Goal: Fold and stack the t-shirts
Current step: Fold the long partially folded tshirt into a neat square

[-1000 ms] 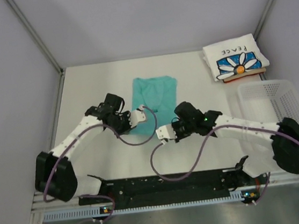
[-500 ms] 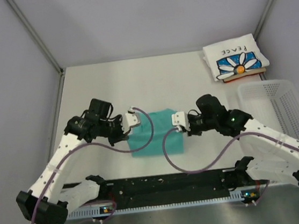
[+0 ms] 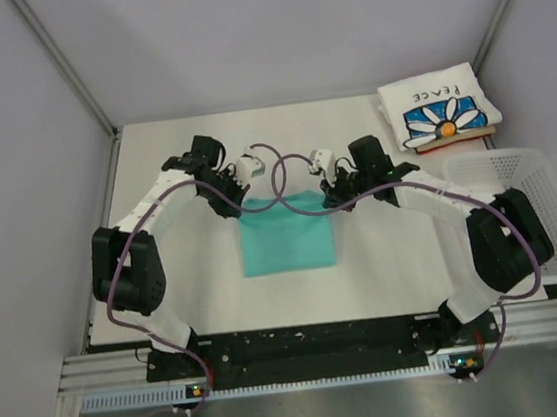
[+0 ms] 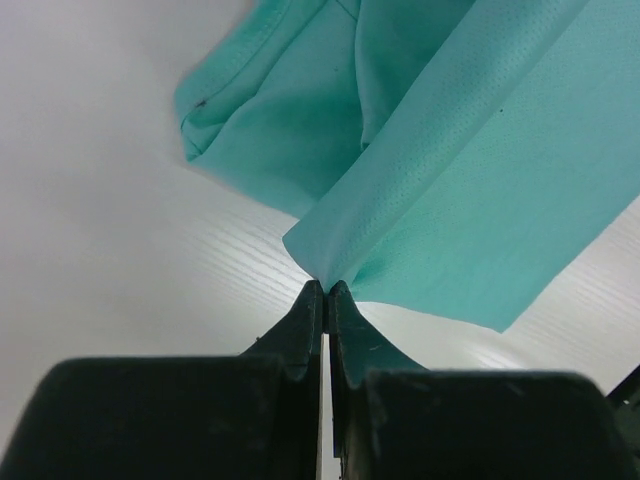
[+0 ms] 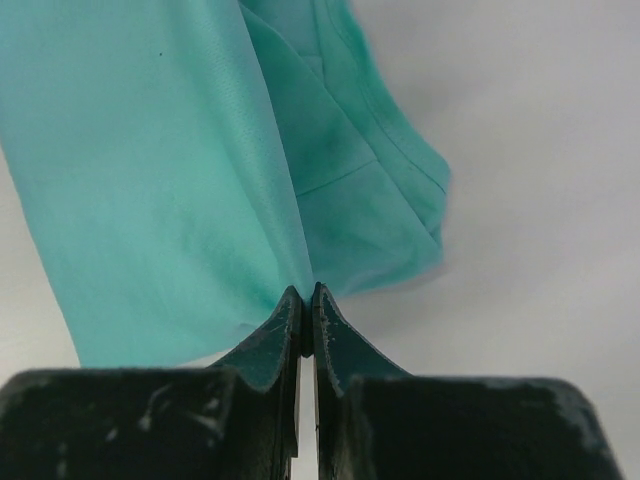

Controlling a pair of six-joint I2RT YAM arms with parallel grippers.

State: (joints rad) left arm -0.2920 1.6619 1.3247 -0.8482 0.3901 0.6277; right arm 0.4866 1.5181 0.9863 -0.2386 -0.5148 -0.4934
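The teal-green t-shirt (image 3: pixel 287 236) lies in the middle of the table as a doubled rectangle. My left gripper (image 3: pixel 237 203) is shut on its far left corner, and the left wrist view shows the tips (image 4: pixel 326 287) pinching a point of teal cloth (image 4: pixel 450 180). My right gripper (image 3: pixel 330 201) is shut on the far right corner, and the right wrist view shows its tips (image 5: pixel 307 291) pinching teal cloth (image 5: pixel 150 180). The white daisy-print "PEACE" t-shirt (image 3: pixel 440 107) lies folded at the far right corner.
A white mesh basket (image 3: pixel 520 203) stands at the right edge, just near of the daisy shirt. An orange-brown edge shows under the daisy shirt. Grey walls close in the table at the back and sides. Purple cables loop over the teal shirt's far edge.
Both grippers have carried the held edge of the teal shirt away from the bases to the far side. The shirt has gone from a long strip to a shorter doubled rectangle.
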